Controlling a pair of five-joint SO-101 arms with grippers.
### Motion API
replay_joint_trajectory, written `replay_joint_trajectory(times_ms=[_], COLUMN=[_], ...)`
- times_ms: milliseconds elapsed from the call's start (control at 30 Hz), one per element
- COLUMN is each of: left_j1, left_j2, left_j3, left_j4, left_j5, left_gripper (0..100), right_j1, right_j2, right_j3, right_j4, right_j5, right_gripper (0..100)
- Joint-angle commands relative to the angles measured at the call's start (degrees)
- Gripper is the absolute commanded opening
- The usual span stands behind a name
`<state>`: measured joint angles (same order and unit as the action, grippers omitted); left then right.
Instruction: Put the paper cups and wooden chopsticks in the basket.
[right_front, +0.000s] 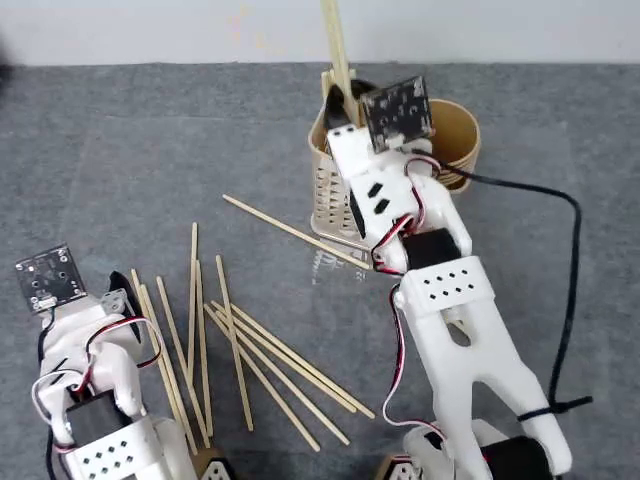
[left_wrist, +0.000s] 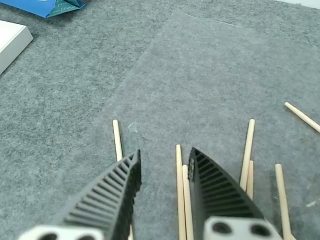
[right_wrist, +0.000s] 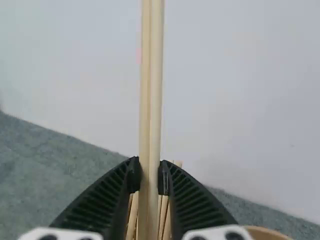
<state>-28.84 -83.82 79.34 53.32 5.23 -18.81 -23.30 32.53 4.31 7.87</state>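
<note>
1. In the right wrist view we see the right gripper (right_wrist: 148, 175) clamped on a pair of pale wooden chopsticks (right_wrist: 151, 75), held upright.
2. The high view puts them over the cream slatted plastic basket (right_front: 332, 195), with brown paper cups stacked in it.
3. The left gripper (left_wrist: 164, 155) has its jaws apart, over loose wooden chopsticks (right_front: 240, 350) on the grey felt mat (right_front: 120, 150).

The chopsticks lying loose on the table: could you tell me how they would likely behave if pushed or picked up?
The loose chopsticks look round and thin, so they are likely light and apt to roll. Probably stiff: the pair in the right gripper stands straight, unbent.
</note>
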Motion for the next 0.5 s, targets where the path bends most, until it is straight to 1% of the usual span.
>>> replay_joint_trajectory(times_ms=[0, 67, 133, 233, 300, 400, 467], left_j1=[-0.26, -0.26, -0.26, -0.26, -0.26, -0.53, -0.53], left_j2=[-0.88, -0.88, -0.88, -0.88, -0.88, -0.7, -0.62], left_j3=[-0.4, -0.4, -0.4, -0.75, -0.92, -2.42, -4.97], left_j4=[-1.76, -1.76, -1.76, -1.76, -1.76, -0.7, 2.29], left_j5=[-0.44, -0.44, -0.44, -0.44, -0.44, -0.44, -0.53], left_gripper=[16, 16, 16, 16, 16, 16, 16], right_j1=[1.19, 1.19, 1.1, 0.75, -0.75, -4.26, -6.99], right_j2=[-2.59, -3.03, -4.44, -8.57, -12.35, -17.71, -20.26], right_j3=[-0.18, -0.44, -1.58, -3.6, -4.4, -4.31, -4.22], right_j4=[-1.36, -0.48, 1.36, 7.87, 13.58, 23.96, 32.57], right_j5=[-0.44, -0.44, -0.44, -0.62, -0.62, -0.62, -0.62], right_gripper=[9.2, 15.7, 18.4, 16.1, 13.6, 8.5, 4.0])
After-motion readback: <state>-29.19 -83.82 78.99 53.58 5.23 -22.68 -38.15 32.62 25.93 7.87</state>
